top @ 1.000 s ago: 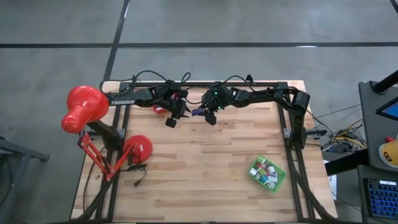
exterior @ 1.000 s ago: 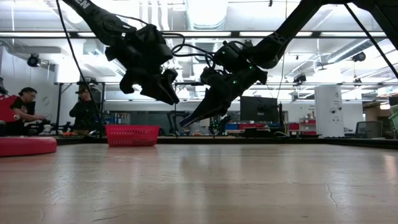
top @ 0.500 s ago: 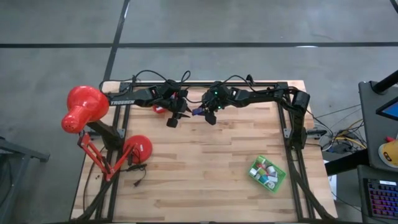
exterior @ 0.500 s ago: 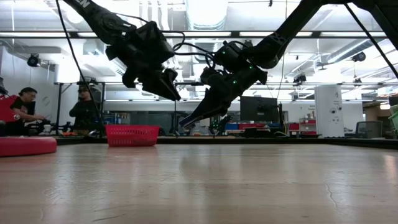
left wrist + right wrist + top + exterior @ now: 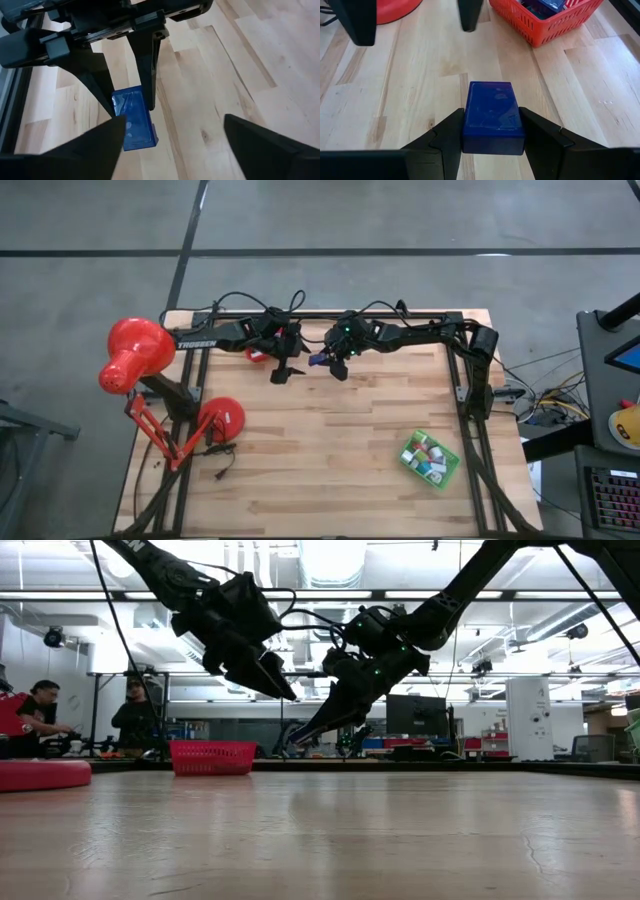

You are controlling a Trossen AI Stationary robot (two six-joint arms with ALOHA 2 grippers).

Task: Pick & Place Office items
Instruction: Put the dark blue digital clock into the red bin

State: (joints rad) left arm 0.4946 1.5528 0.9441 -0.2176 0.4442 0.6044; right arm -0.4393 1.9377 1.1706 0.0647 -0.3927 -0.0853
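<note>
Box (image 5: 493, 116), glossy blue, rectangular, clamped in right gripper (image 5: 492, 131).

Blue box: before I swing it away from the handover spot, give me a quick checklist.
1. Right end effector shut on the blue box: ok, a finger presses each side.
2. Left end effector open: ok, fingers spread wide.
3. Left fingers clear of the box: ok, a gap shows in the right wrist view.
4. Box lifted off the table: ok, the low view shows both end effectors well above it.
5. Route to the green tray: ok, only bare wood between.
6. Free room in the green tray: cannot tell, it already holds several small items.
</note>
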